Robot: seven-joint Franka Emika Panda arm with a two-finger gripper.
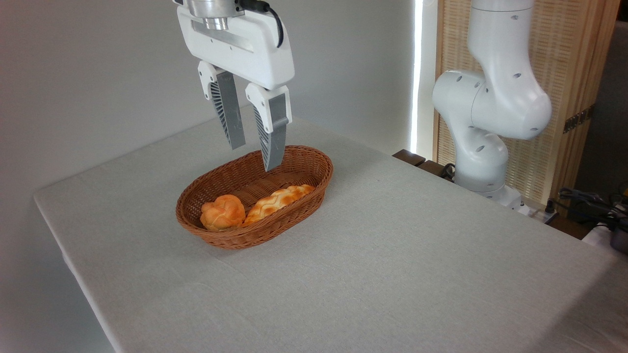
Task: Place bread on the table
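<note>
Your gripper [254, 158] hangs with jaws apart above the basket [314, 189], clear of its rim. Inside, the bread [222, 212] touches the braided loaf [279, 198], so only its back is free, and its left side, close to the wicker wall. The worktop [392, 274] lies bare in front and to the right.

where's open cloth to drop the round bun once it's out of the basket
The table is bare in front of and right of the basket. A narrower strip runs left. The basket is crowded: bread touches the braided loaf, with the open gripper above.
</note>
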